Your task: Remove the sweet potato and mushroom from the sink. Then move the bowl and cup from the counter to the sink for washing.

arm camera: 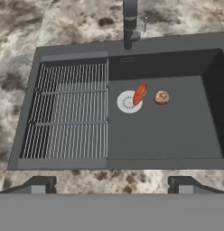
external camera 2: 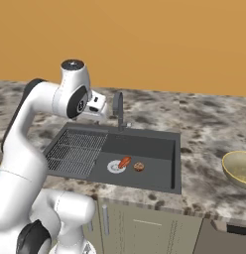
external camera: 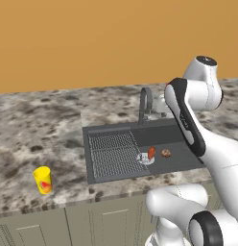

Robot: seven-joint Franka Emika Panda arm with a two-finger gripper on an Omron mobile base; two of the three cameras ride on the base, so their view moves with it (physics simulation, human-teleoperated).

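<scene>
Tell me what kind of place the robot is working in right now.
A simulated kitchen, apparently: a dark sink with a faucet set in a speckled stone counter, cabinet doors underneath.

The bowl (external camera 2: pixel 238 167) is cut off by the right edge of the right base view — its far side is out of frame. In the hand view, ahead of the gripper (arm camera: pixel 112 187), the faucet (arm camera: pixel 129 22) runs off the top edge, and the sink (arm camera: pixel 132 131) loses its right wall at the picture's side. The mushroom (arm camera: pixel 161 97) is small, but its speckled brown surface can be made out in the hand view. In the left base view the forearm hides the sink's right end — and the fingers too.
</scene>
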